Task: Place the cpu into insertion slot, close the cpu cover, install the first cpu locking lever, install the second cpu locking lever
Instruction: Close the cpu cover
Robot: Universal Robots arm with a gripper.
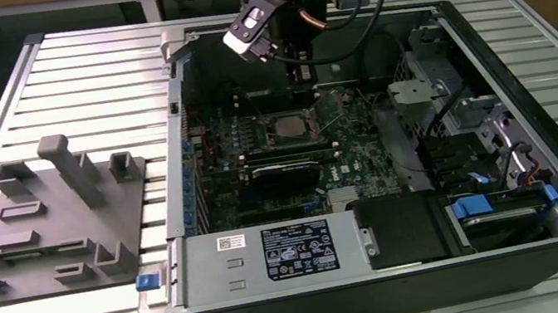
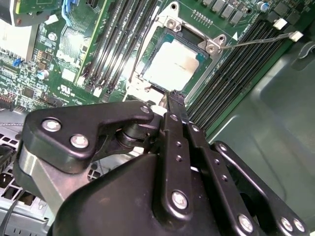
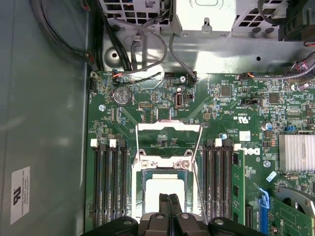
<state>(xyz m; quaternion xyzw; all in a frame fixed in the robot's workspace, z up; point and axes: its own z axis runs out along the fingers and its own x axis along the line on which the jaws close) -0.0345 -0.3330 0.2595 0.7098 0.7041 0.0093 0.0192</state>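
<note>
The cpu (image 3: 165, 189) (image 2: 176, 65), a silver-grey square, lies flat inside the insertion slot (image 1: 284, 129) (image 3: 139, 183) on the green board. The cpu cover (image 3: 169, 129), a thin silvery frame, stands swung open at the far side of the slot. A thin wire locking lever (image 2: 256, 42) sticks out free beside the socket, and another (image 3: 198, 160) runs along its side. My gripper (image 3: 169, 202) (image 2: 175, 101) (image 1: 289, 56) hovers above the socket's near edge. Its fingers are shut together with nothing between them.
Black memory slots (image 3: 110, 182) flank the socket on both sides. A finned heatsink (image 3: 295, 152) and cables (image 3: 142, 49) lie nearby. The case walls (image 1: 182, 113) enclose the board. A labelled metal box (image 1: 272, 254) and drive bays (image 1: 477, 133) fill the case. A grey fixture plate (image 1: 53, 217) lies at the exterior view's left.
</note>
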